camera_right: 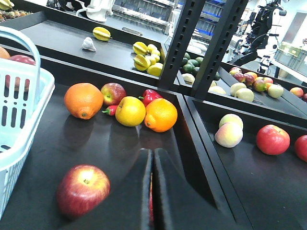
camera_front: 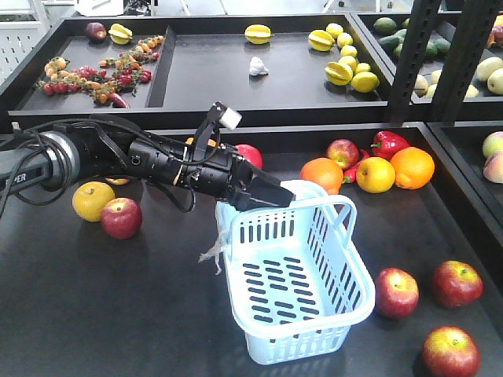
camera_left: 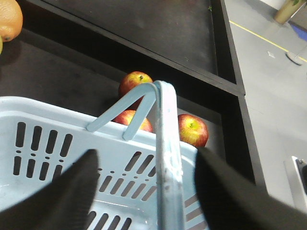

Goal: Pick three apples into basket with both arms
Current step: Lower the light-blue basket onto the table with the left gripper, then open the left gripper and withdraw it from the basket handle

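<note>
Basket (camera_front: 271,232) long axis runs twd camera – L claw (camera_left: 146,158) astride handle (camera_left: 165,110)

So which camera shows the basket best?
The exterior front-facing view: the whole basket shows, empty. The left wrist view shows only its handle and a slotted wall close up; the right wrist view only one end at the left edge.

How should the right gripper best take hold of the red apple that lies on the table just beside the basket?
Grip the apple across its widest middle, coming down from above. It is round and sits stem up, and the basket wall stands near on one side, so close the jaws on the two free sides.
</note>
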Robot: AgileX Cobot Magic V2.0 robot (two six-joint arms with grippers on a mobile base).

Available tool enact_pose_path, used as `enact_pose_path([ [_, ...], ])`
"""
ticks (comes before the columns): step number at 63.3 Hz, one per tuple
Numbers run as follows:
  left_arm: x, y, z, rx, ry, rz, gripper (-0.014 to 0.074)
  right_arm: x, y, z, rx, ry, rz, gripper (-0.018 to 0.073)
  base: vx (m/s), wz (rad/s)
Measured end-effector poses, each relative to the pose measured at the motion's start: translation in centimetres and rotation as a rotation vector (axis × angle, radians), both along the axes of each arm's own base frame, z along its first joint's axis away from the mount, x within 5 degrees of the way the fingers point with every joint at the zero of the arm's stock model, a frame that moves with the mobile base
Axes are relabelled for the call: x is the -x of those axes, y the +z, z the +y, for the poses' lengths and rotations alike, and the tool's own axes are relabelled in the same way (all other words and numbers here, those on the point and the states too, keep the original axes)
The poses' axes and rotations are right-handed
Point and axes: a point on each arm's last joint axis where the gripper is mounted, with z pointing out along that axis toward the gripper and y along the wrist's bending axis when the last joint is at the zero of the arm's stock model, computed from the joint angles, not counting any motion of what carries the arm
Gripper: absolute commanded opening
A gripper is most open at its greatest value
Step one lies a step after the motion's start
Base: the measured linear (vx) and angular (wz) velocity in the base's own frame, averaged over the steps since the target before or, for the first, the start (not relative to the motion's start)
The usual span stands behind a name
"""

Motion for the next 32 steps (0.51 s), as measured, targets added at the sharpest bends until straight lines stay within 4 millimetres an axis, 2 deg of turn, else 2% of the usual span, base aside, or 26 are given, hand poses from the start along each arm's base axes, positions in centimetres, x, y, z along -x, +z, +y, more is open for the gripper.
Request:
enact_pose_path([
  [6, 0.1, 0.0, 0.0, 0.006, 0.003, 0.037, 0.0631, 0.0, 0.0, 0.0, 0.000, 0.000, 0.000, -0.0003, 0.00, 0.00],
  [17, 0.4, 0.5, 0.0, 0.017, -0.006, 0.065, 0.0603, 0.0, 0.0, 0.0, 0.000, 0.000, 0.000, -0.0003, 0.00, 0.00],
  [23, 0.9, 1.7, 0.1, 0.033, -0.022, 0.064, 0.0568, 0.0, 0.0, 0.0, 0.000, 0.000, 0.000, -0.0003, 0.00, 0.00],
  [32, 2.1, 4.8, 0.8, 0.075, -0.060, 0.070, 0.0475, 0.0, 0.0, 0.0, 0.000, 0.000, 0.000, -0.0003, 0.00, 0.00],
])
